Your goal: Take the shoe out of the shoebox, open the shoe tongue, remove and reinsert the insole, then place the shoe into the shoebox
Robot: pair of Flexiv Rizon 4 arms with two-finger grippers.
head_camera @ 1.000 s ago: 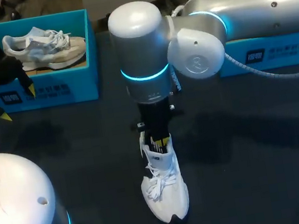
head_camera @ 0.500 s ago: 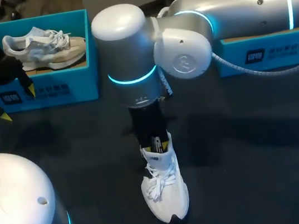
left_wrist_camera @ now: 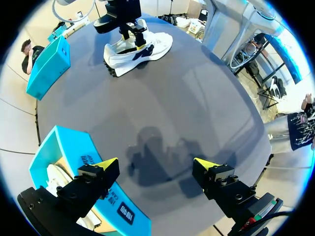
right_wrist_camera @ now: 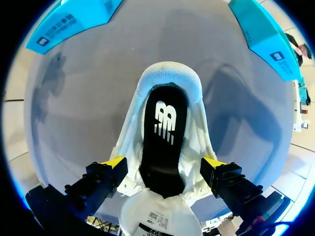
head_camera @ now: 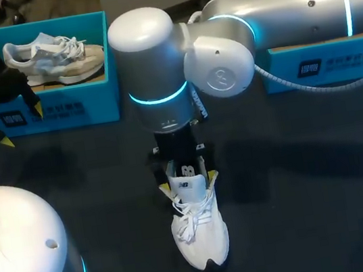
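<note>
white shoe (head_camera: 199, 232) upright on dark table (head_camera: 297, 180), black insole (right_wrist_camera: 165, 142) exposed, right gripper (head_camera: 188, 183) spread wide astride its collar, left gripper (head_camera: 21, 126) likewise apart, beside blue shoebox (head_camera: 61, 109)

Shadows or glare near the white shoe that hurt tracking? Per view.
Head view: the right arm hides the heel of the white shoe and casts a shadow on the table beside it; no glare. Left wrist view: the shadow of the left pincer lies ahead of it, short of the shoe. Right wrist view: shoe evenly lit, dark insole clear.
</note>
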